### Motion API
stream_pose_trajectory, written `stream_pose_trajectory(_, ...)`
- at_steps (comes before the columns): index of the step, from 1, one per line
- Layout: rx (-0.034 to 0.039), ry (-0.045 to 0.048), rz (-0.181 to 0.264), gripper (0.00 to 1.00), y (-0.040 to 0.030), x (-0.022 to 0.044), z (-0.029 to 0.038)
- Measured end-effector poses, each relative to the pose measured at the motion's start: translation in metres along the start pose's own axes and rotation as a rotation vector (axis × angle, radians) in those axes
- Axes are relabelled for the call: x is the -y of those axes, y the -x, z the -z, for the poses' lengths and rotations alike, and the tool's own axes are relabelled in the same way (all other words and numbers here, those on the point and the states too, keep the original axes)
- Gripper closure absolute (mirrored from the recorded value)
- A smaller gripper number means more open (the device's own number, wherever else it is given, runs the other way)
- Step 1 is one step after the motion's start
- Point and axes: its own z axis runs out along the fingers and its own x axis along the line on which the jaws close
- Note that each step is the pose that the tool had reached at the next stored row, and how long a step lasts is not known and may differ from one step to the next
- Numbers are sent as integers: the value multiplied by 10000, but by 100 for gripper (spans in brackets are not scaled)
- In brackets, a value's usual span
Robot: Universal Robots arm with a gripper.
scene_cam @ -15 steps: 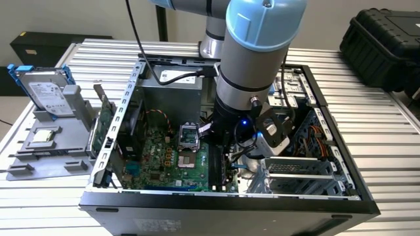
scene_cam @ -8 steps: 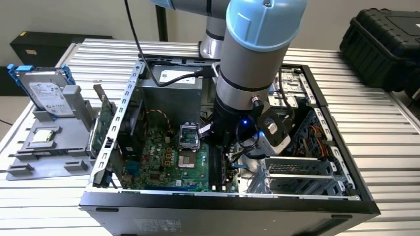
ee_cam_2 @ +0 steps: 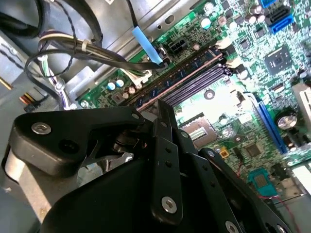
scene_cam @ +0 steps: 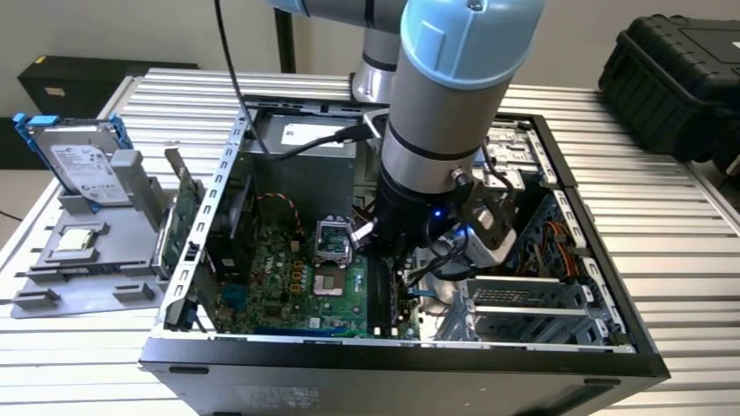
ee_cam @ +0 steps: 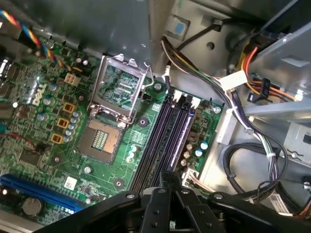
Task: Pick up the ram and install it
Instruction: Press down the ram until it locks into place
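The ram (ee_cam_2: pixel 187 70) is a dark stick with a row of chips, standing on edge in the outermost memory slot of the green motherboard (ee_cam_2: pixel 233 111). The other dark slots (ee_cam: pixel 163 138) beside it hold nothing. In both wrist views my gripper (ee_cam_2: pixel 163 103) (ee_cam: pixel 170 175) is low inside the open computer case (scene_cam: pixel 393 355). Its black fingers are drawn together with no gap showing, and the tips are at the near end of the slot row. Whether the tips touch the ram or hang just over it, I cannot tell. In the exterior view the arm (scene_cam: pixel 434 147) reaches straight down into the case.
An open CPU socket (ee_cam: pixel 114 111) lies beside the slots, and cable bundles (ee_cam: pixel 243 111) run along the case wall. Outside the case, on the exterior view's left, a grey fixture (scene_cam: pixel 81 260) carries a hard drive (scene_cam: pixel 81 160), and a green card (scene_cam: pixel 183 225) stands upright. A black box (scene_cam: pixel 677 78) sits far right.
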Motion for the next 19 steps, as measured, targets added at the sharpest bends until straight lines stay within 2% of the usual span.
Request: stream_pose_trajectory(19, -250, 47, 3457, 100, 1, -4, 48)
